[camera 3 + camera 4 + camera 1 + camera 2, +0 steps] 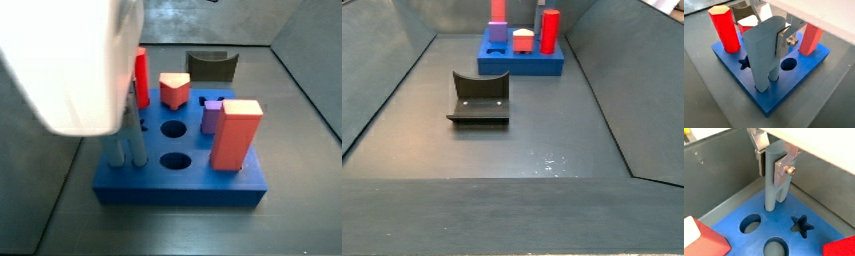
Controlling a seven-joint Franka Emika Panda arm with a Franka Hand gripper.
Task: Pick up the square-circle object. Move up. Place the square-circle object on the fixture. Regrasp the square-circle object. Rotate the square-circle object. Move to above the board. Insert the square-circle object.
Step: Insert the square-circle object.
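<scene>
The square-circle object (763,52) is a grey-blue two-pronged bar standing upright, and my gripper (769,31) is shut on its upper part. Both wrist views show a silver finger (784,170) pressed against each side of it. The prongs' lower ends (771,204) meet the blue board (784,92) near one corner, at what looks like a dark opening; how deep they go I cannot tell. In a side view the prongs (128,150) stand at the edge of the board (181,185) under the blurred white arm. The fixture (478,98) stands apart on the floor, also seen behind the board (210,65).
On the board stand a red hexagonal peg (724,30), a salmon block (237,133), a red-and-white peg (175,90) and a small purple piece (211,115). A star hole (802,225) and round holes (751,223) are open. Grey bin walls (396,70) enclose the floor.
</scene>
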